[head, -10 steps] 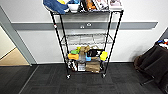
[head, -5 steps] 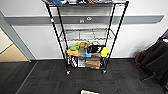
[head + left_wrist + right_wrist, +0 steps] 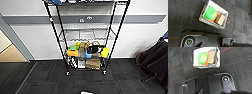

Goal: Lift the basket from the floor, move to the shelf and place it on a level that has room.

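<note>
Resting on the dark grey carpet floor [image 3: 183, 15], close below both wrist cameras: the small woven basket [image 3: 209, 22], speckled weave outside, white fabric lining inside. Seen again from the right wrist [image 3: 205, 66], sitting flat on the same carpet, touched by nothing. Packed inside: a green cup [image 3: 210, 13] lying over an orange piece [image 3: 216, 16], and just beside them a tan block [image 3: 220, 19]. Both the left pincer and the right pincer are open.

At the very bottom edge of the head view, a pale sliver [image 3: 86, 92] on the carpet, too little visible to identify.

Farther off, straight ahead against the pale wall: the tall black wire shelf [image 3: 53, 37] on small castors. Lowest tier crowded with a brown cardboard box [image 3: 93, 63] and, above it, an orange item [image 3: 72, 53], green, yellow and blue pieces and a dark round object, too blurred to name. Above that clutter, the level [image 3: 86, 35], a flat wire grid with bare mesh. Topmost tier carrying a blue object [image 3: 55, 2], cut off by the frame.

Far right, a dark chair [image 3: 156, 62]; far left, tan wooden flooring [image 3: 11, 53] past the carpet edge.
</note>
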You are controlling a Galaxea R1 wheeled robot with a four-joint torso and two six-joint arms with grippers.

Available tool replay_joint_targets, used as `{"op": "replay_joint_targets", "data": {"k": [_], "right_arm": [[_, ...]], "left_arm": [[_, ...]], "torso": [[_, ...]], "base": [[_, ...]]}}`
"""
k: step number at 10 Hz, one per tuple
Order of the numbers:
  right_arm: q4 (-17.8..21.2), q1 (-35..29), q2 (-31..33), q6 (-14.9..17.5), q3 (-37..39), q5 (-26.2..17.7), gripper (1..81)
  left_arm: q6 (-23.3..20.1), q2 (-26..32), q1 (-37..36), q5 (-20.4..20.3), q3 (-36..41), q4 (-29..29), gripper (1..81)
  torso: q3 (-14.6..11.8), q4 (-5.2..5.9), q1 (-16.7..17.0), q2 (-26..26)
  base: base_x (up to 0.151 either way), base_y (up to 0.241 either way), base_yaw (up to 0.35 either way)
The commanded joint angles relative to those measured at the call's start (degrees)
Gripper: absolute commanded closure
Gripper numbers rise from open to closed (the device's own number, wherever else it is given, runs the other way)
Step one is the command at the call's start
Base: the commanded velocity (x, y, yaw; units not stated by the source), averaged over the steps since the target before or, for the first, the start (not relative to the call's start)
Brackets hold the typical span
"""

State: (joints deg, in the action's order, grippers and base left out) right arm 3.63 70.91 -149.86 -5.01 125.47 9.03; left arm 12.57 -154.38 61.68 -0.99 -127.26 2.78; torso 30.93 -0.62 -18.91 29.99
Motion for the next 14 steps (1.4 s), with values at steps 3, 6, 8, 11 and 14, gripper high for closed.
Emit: {"op": "replay_joint_targets", "data": {"k": [3,6,8,11,14], "right_arm": [[0.1,-2.0,1.4,-0.1,0.0,-2.9,1.0],[-0.5,-1.3,1.3,0.0,-0.1,-2.9,1.0],[-0.6,-0.9,0.8,0.5,0.2,-2.9,1.0],[-0.7,-0.8,0.5,0.6,0.4,-2.8,1.0],[-0.6,-0.8,-0.2,0.5,1.5,-2.8,1.0]], "left_arm": [[0.1,0.8,-2.6,3.7,0.0,-0.2,1.0],[0.2,1.9,-1.9,3.7,0.0,0.3,1.0],[0.2,1.8,-1.6,3.7,0.4,0.4,1.0],[0.2,1.6,-1.5,3.7,0.4,-0.1,1.0],[0.2,1.5,-1.6,3.6,0.1,-0.1,1.0]], "torso": [[0.0,0.00,-6.0,9.4],[0.0,0.00,-9.7,15.3],[4.3,0.00,-12.1,19.2],[7.8,0.00,-15.1,23.8],[13.1,0.00,-18.8,29.6]], "base": [[0.000,0.000,0.000],[0.000,0.000,0.000],[0.000,0.000,0.000],[0.000,0.000,0.000],[0.000,0.000,0.000]]}}
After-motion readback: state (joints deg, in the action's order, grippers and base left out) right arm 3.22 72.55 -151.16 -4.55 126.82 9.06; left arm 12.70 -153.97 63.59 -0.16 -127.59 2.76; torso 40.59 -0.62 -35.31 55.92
